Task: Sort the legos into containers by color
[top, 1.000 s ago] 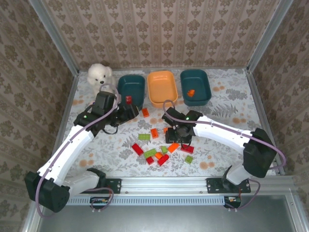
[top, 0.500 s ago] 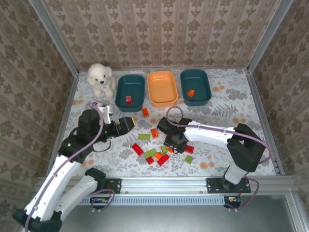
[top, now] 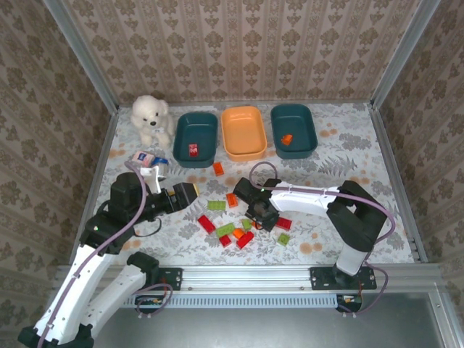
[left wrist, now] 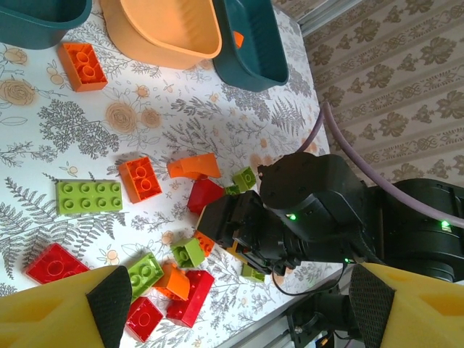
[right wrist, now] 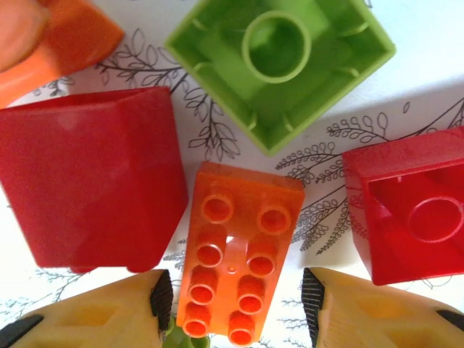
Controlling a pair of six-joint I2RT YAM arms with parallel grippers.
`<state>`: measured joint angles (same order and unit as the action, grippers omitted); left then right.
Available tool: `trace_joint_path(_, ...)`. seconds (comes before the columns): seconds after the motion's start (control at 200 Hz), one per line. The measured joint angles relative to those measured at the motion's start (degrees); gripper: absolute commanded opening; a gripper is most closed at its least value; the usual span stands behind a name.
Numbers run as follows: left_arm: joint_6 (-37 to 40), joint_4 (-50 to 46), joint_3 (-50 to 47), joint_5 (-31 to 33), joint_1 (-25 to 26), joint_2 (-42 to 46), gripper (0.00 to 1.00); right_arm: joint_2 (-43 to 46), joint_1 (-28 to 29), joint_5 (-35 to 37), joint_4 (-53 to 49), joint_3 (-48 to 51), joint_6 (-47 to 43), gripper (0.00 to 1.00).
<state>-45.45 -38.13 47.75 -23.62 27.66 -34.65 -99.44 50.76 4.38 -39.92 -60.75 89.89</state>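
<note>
Since a second ago the left gripper (top: 185,194) has been drawn a little higher and farther from the left teal bin (top: 197,129), over the left part of the table (top: 341,163), and a red brick (top: 193,150) was already in that bin. Its fingers are spread wide with nothing between them. The right gripper (top: 262,215) has been brought down onto the pile of bricks (top: 235,232), which lies toward the near edge, closed off by a metal rail (top: 246,275). Its fingers (right wrist: 109,312) are parted to either side of an orange brick (right wrist: 235,268); a thin gap is seen on each side, so nothing is pinched. This brick lies studs up, with eight studs in two rows of four. A red block (right wrist: 94,174) is just beside it on one side, another red one (right wrist: 409,210) is turned hollow side up on the other, and an upturned green brick (right wrist: 279,61) lies beyond. The three bins are lined along the far edge, the orange bin (top: 243,127) between the teal ones. One orange piece (top: 287,138) is held in the right teal bin (top: 296,119). Bare table is seen to the right of the pile; the far-left corner is taken by a plush bear (top: 150,116).
</note>
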Motion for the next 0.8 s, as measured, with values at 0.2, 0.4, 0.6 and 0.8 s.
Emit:
trace_joint_path(0.2,-0.02,0.24,0.35,-0.24,0.00,-0.11,0.82,-1.29,-0.66,0.00,0.20,-0.52,0.35,0.50)
trace_joint_path(0.4,-0.02,0.44,0.35,-0.44,0.00,-0.15,0.83,-2.95,-1.01,-0.04,-0.02,-1.20,0.33,0.47)
trace_joint_path(0.6,-0.04,0.52,0.35,-0.46,0.00,-0.44,0.82,-3.32,-1.01,-0.31,-0.85,-1.57,0.22,0.34)
trace_joint_path(0.8,-0.07,1.22,0.35,-0.52,0.00,-0.74,0.83,-3.26,-0.98,-0.26,-1.25,-1.81,-0.02,0.27)
